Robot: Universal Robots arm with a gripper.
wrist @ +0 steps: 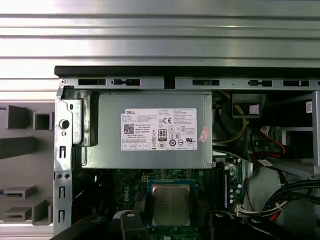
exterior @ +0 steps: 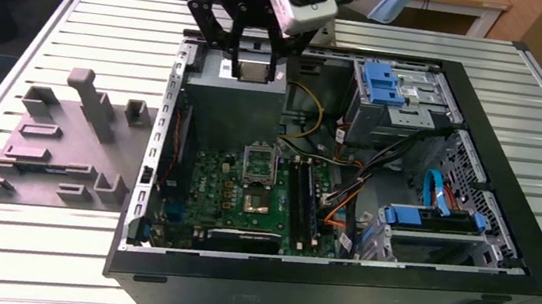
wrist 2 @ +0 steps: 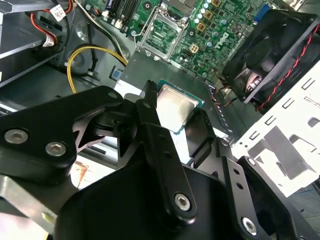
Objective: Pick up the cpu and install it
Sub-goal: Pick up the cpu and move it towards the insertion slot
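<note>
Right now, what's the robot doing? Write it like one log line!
claw: shut on cpu | place: over computer case, near grey box | socket: empty | install: not done

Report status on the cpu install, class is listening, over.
End effector shut on cpu. Held above grey power supply, short of socket. Path to socket looks clear.

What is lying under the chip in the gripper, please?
The grey box with a white label, inside the computer case. The chip and gripper hide the patch directly beneath.
</note>
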